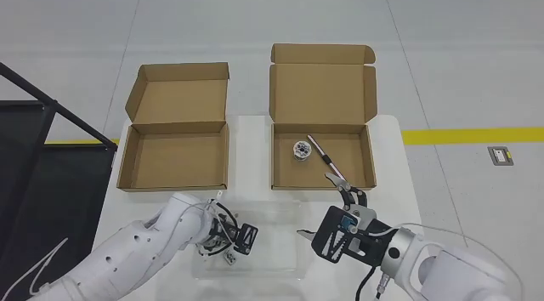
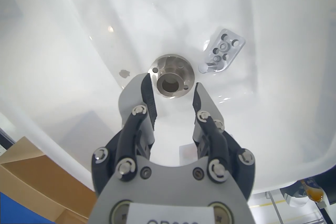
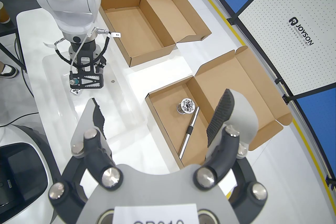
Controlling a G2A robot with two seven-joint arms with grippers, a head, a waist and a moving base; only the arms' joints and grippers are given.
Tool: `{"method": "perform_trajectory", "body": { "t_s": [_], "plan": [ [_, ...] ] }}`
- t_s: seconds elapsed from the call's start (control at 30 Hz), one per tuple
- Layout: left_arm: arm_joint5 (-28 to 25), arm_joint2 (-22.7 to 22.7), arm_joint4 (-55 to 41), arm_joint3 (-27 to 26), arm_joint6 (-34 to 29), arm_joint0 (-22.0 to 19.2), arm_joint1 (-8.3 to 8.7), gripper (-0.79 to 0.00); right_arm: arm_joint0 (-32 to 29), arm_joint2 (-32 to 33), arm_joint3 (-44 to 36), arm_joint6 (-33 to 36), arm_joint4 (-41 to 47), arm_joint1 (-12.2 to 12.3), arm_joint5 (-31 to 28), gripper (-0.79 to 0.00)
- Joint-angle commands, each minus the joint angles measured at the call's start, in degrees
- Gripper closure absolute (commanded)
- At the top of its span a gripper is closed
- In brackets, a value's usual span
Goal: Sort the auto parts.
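A round metal hub (image 2: 172, 79) lies in the clear plastic tray (image 2: 78, 25), and a flat perforated metal plate (image 2: 223, 50) rests beside it. My left gripper (image 2: 172, 92) hangs open just over the hub, one finger on each side, not touching it. In the top view the left gripper (image 1: 228, 241) hovers over the tray (image 1: 280, 263). My right gripper (image 3: 162, 114) is open and holds nothing; it hovers near the tray's right end (image 1: 333, 235). The right cardboard box (image 1: 365, 173) holds a small round metal part (image 1: 302, 149) and a thin metal rod (image 1: 324, 158).
The left cardboard box (image 1: 127, 161) stands open with nothing inside. Both boxes sit at the back of the white table (image 1: 251, 144) with lids folded back. A black frame (image 1: 34, 105) stands to the table's left. A small dark speck (image 3: 113, 81) lies on the table.
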Motion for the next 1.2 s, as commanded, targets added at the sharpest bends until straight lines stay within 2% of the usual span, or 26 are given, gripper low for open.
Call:
{"method": "perform_trajectory", "body": {
  "t_s": [0.0, 0.07, 0.17, 0.33, 0.53, 0.67, 0.73, 0.77, 0.83, 1.0, 1.17],
  "plan": [
    [0.0, 0.6, -0.1, 0.8, 0.1, -0.5, -0.34, -0.329, 0.0, 0.0, 0.0, 0.0, 0.0, 0.0, 0.0, -0.785],
    [0.0, 1.3, -0.4, 1.5, 0.3, -0.9, -0.68, -0.222, 0.0, 0.0, 0.0, 0.0, 0.0, 0.0, 0.0, -0.785],
    [0.0, 2.4, -0.6, 2.5, 0.5, -1.6, -1.17, -0.166, 0.0, 0.0, 0.0, 0.0, 0.0, 0.0, 0.0, -0.785],
    [0.0, 3.8, -1.2, 4.1, 1.3, -2.7, -1.87, -0.163, 0.0, 0.0, 0.0, 0.0, 0.0, 0.0, 0.0, -0.785],
    [0.0, 4.9, -1.9, 5.6, 1.6, -3.6, -2.42, -0.225, 0.0, 0.0, 0.0, 0.0, 0.0, 0.0, 0.0, -0.785],
    [0.0, 5.4, -2.2, 6.3, 1.8, -4.0, -2.67, -0.206, 0.0, 0.0, 0.0, 0.0, 0.0, 0.0, 0.0, -0.785],
    [0.0, 5.6, -2.2, 6.5, 1.9, -4.1, -2.78, -0.163, 0.0, 0.0, 0.0, 0.0, 0.0, 0.0, 0.0, -0.785],
    [0.0, 5.8, -2.2, 6.6, 1.9, -4.1, -2.81, -0.028, 0.0, 0.0, 0.0, 0.0, 0.0, 0.0, 0.0, -0.785],
    [0.0, 5.9, -2.5, 6.5, 2.3, -4.3, -2.79, 0.0, 0.0, 0.0, 0.0, 0.0, 0.0, 0.0, 0.0, -0.785],
    [0.0, 3.7, -4.8, 4.6, 5.7, -5.0, -1.16, 0.0, 0.0, 0.0, 0.0, 0.0, 0.0, 0.0, 0.0, -0.785],
    [0.1, -2.2, -7.0, -0.5, 9.4, -3.5, 3.02, 0.0, 0.0, 0.0, 0.0, 0.0, 0.0, 0.0, 0.0, -0.785]
  ]
}}
